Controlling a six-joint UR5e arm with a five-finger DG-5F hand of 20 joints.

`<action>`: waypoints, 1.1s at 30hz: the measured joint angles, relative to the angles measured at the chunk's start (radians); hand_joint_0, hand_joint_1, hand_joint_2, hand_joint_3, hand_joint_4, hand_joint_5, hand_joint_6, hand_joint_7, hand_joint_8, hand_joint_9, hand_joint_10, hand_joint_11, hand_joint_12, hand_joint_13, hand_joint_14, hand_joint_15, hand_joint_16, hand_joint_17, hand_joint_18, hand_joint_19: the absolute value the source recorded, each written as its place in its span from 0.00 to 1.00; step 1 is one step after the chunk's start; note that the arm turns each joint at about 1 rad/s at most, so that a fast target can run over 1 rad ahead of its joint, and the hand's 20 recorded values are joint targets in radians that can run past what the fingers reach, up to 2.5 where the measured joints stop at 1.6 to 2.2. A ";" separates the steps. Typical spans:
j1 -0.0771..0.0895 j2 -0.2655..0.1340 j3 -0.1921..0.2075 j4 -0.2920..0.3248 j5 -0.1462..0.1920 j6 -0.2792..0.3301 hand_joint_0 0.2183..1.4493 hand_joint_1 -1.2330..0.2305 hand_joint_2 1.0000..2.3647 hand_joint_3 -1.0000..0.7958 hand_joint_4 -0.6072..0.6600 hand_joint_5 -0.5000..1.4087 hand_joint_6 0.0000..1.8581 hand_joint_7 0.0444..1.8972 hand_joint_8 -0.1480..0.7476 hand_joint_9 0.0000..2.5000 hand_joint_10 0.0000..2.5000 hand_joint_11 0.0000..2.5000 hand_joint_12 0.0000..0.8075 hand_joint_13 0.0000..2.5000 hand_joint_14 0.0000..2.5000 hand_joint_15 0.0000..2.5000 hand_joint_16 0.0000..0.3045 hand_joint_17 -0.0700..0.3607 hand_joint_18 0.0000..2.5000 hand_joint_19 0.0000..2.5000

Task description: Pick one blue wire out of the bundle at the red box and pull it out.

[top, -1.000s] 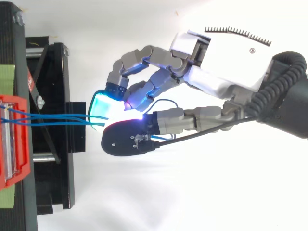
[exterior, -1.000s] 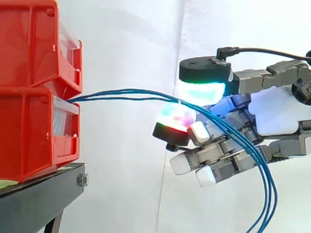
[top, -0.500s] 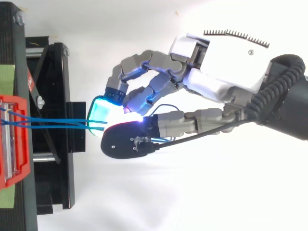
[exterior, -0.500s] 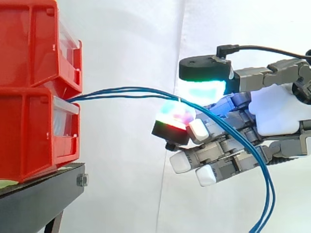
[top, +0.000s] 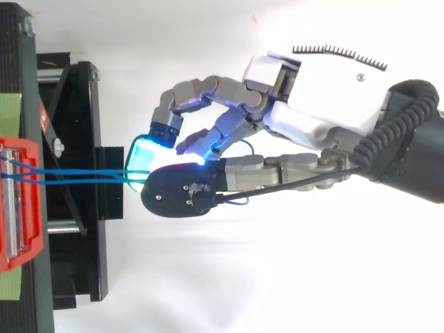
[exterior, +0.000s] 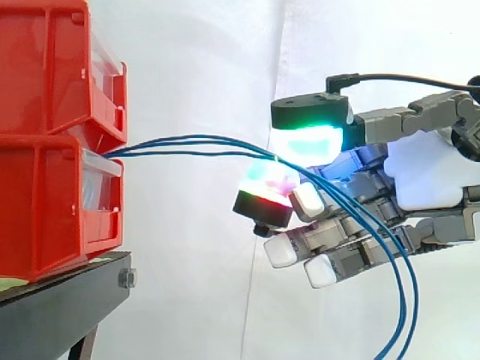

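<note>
while blue wires trail from the red bin (lower), the hand pinches them.

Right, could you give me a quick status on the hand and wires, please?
Hand shut on thin blue wires between glowing pads. Wires run from lower red plastic bin, not yet pulled out. Nothing in the way.
</note>
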 measured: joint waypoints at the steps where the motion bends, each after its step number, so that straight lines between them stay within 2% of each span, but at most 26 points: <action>1: 0.000 0.000 0.000 0.000 -0.001 0.000 0.41 0.44 0.01 0.49 0.78 0.21 0.32 0.60 0.61 0.43 0.01 0.24 0.55 0.32 0.01 0.15 0.19 0.46 0.28 0.20; 4: 0.000 0.000 0.000 0.000 -0.002 0.000 0.39 0.42 0.01 0.49 0.77 0.21 0.32 0.59 0.62 0.43 0.00 0.24 0.57 0.32 0.00 0.15 0.20 0.48 0.29 0.19; 11: 0.000 0.000 0.000 0.000 -0.002 0.000 0.37 0.36 0.01 0.48 0.73 0.18 0.40 0.48 0.61 0.39 0.01 0.28 0.56 0.31 0.00 0.15 0.19 0.47 0.28 0.18; 13: 0.000 0.000 0.000 0.000 -0.002 0.000 0.38 0.33 0.01 0.47 0.73 0.17 0.42 0.45 0.61 0.39 0.01 0.29 0.55 0.31 0.00 0.15 0.19 0.46 0.28 0.17; 16: 0.000 0.000 0.000 0.000 -0.002 0.000 0.42 0.33 0.01 0.44 0.74 0.17 0.43 0.43 0.60 0.38 0.01 0.29 0.54 0.31 0.00 0.15 0.19 0.46 0.28 0.17; 18: 0.000 0.000 0.000 0.000 -0.003 0.001 0.44 0.39 0.01 0.45 0.75 0.18 0.40 0.46 0.59 0.40 0.01 0.27 0.54 0.31 0.00 0.15 0.18 0.46 0.27 0.19; 20: -0.001 0.000 0.000 0.000 -0.007 0.001 0.44 0.42 0.01 0.46 0.76 0.20 0.35 0.54 0.59 0.41 0.01 0.26 0.53 0.32 0.00 0.15 0.18 0.45 0.27 0.19; 24: -0.001 0.000 0.000 0.000 -0.012 0.000 0.46 0.44 0.01 0.46 0.77 0.22 0.30 0.64 0.58 0.43 0.01 0.25 0.53 0.32 0.00 0.15 0.18 0.45 0.26 0.20; 29: -0.001 0.000 0.000 0.000 -0.013 0.000 0.49 0.44 0.01 0.44 0.73 0.23 0.28 0.69 0.57 0.44 0.01 0.25 0.53 0.32 0.00 0.15 0.18 0.45 0.25 0.22; 33: -0.001 0.000 0.000 0.000 -0.014 0.000 0.51 0.44 0.01 0.44 0.71 0.23 0.32 0.65 0.58 0.45 0.01 0.26 0.53 0.32 0.00 0.16 0.18 0.45 0.25 0.23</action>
